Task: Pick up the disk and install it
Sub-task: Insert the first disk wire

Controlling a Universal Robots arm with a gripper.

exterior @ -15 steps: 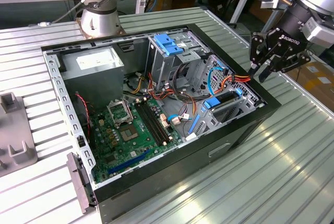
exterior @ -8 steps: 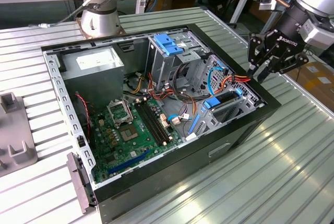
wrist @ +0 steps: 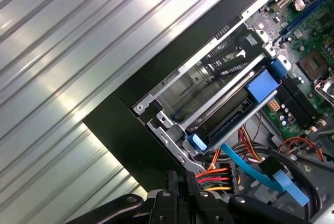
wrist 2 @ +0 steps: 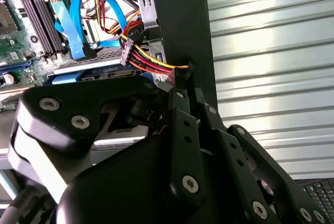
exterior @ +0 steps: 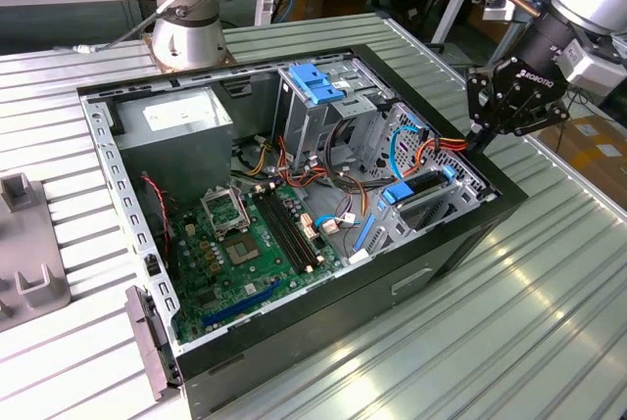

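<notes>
One clenched pincer holds the power cables at the case rim beside the disk, which looks bay-seated.

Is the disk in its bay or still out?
In: the disk lies in the case's bay, its blue rails between the metal guides; the gripper is beside it.

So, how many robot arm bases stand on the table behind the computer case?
1. The arm base stands on the table just behind the computer case, toward the exterior view's left. Others may be out of frame.
</notes>
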